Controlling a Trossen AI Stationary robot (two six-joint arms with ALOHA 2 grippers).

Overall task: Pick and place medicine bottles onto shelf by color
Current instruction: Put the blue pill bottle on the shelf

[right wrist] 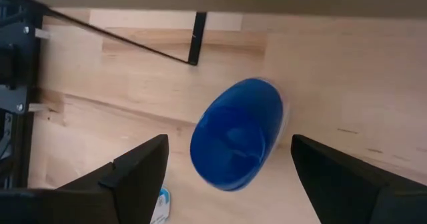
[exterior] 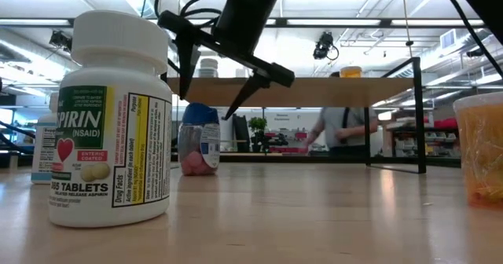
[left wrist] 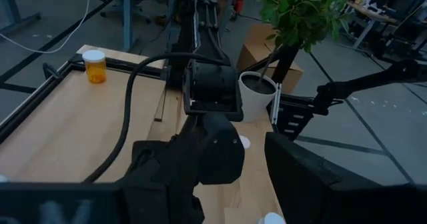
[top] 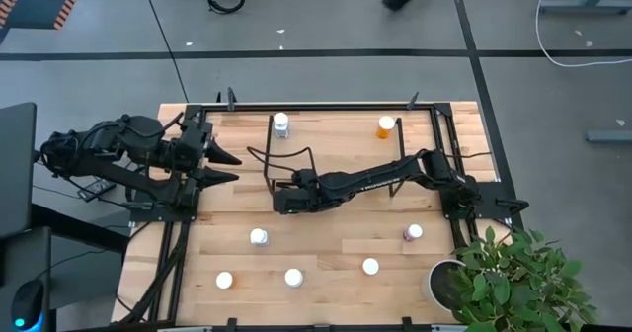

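Right tool hangs wide open, empty, straddling the small blue-capped plastic pill bottle near the table's 10 o'clock, by the light-wood shelf. Probably light, stiff, slick: pinch mid-body. Left tool waits open at 9 o'clock.

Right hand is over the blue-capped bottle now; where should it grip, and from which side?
Come straight down from above and close on the round blue cap of the bottle. It stands upright on the table, and the open right hand already straddles it, one finger either side.
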